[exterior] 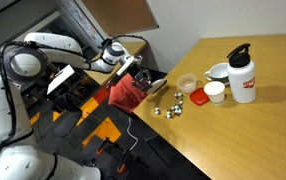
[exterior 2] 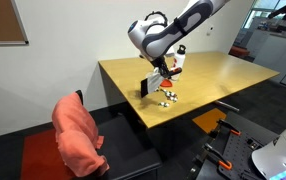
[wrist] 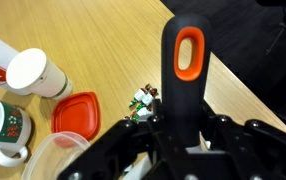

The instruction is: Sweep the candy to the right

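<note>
The gripper (wrist: 179, 130) has its fingers clamped on a black tool handle (wrist: 186, 95) with an orange-ringed hole. The candy (wrist: 143, 100) sits clustered on the table (wrist: 103, 40), between the red lid (wrist: 75, 112) and the handle.

Built of glossy white, rounded arm links (exterior: 51, 44), banded black at the joints in both exterior views. Tipped with a matte black, blocky end effector (wrist: 180, 128). Trailed by a thin dark cable (exterior: 133, 38) near the wrist.

White bottle (exterior: 242, 75), white cup (exterior: 215, 92), red lid (exterior: 199, 97) near together on wooden table (exterior: 248, 135)
</note>
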You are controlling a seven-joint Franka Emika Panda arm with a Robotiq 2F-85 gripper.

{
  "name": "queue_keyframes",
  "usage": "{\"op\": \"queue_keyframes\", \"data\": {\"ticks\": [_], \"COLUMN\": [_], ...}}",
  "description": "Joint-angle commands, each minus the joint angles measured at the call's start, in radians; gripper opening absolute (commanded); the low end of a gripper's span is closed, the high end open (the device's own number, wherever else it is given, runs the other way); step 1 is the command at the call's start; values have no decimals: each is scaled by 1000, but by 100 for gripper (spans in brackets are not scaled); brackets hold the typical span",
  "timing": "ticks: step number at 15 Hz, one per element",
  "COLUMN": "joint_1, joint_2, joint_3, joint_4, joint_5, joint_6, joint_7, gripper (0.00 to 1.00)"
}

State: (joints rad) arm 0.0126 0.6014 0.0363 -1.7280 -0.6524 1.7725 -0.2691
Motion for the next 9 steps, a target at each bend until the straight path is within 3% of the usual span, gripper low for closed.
{"op": "queue_keyframes", "data": {"ticks": [1,9], "joint_1": [5,-27], "joint_2": [91,199], "joint_3": [-29,-95], "joint_4": [137,274], "joint_5": [97,247], "joint_6": [-79,-205], "joint_7": [58,87], "gripper": [12,12]}}
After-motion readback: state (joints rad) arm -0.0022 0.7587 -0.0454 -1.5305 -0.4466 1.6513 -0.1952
